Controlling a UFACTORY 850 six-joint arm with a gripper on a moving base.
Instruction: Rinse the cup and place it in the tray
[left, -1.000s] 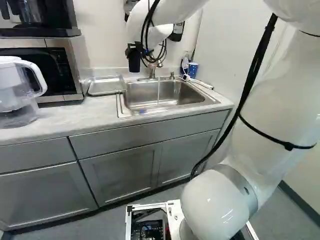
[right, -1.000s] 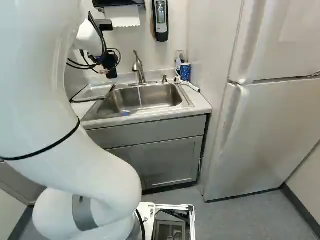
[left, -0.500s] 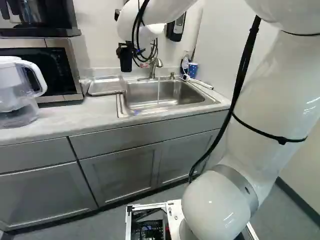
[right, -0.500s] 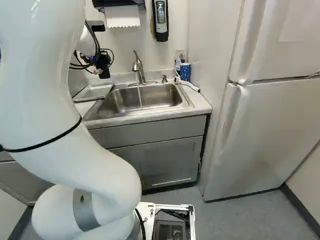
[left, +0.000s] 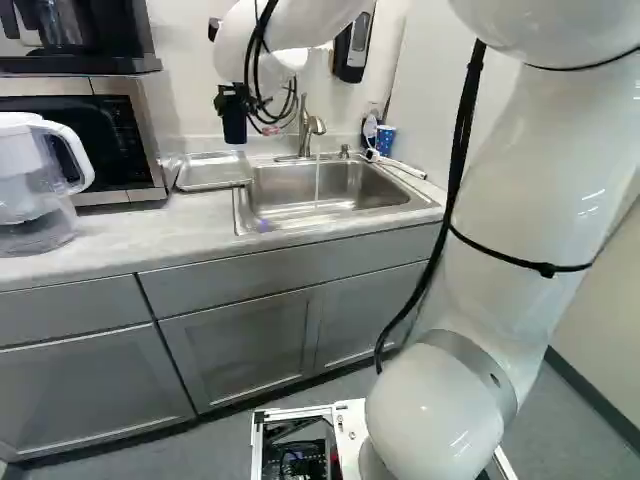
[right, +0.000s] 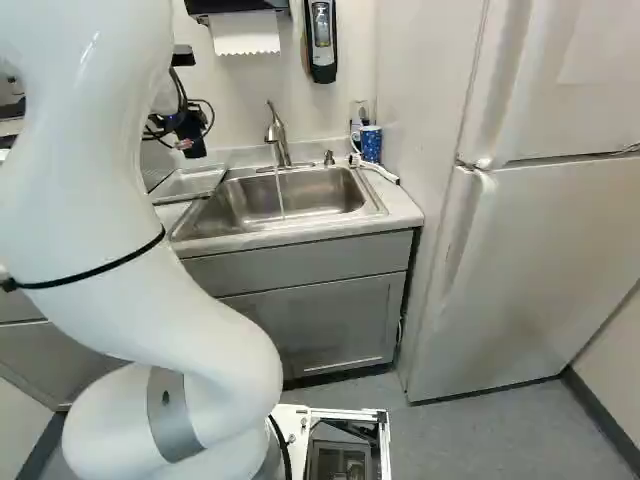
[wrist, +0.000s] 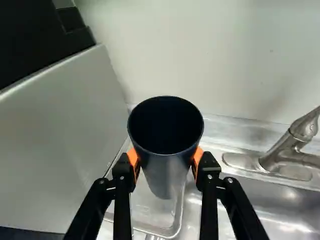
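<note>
The dark cup (wrist: 166, 172) is clamped between the two orange pads of the end effector (wrist: 165, 157), one on either side, with its mouth facing up. It hangs above the metal tray (left: 213, 172), apart from it, in the corner between the microwave (left: 150, 140) and the sink (right: 300, 196). Water (right: 280, 190) runs from the faucet (right: 277, 133) into the basin, well clear of the cup, so the step in hand looks like placing, with the rinse probably done; whether the cup is wet inside cannot be told. The tray lies on the countertop (left: 125, 228) beside the sink. Next, the cup should be centred over the tray's flat floor, kept upright and lowered gently until its base sits fully inside the rim; only then should the pads part and the end effector lift straight away. The microwave's side is close, so the fingers need room there to spread. A base set down on the raised rim could tip the cup, and damp walls may slip.
</note>
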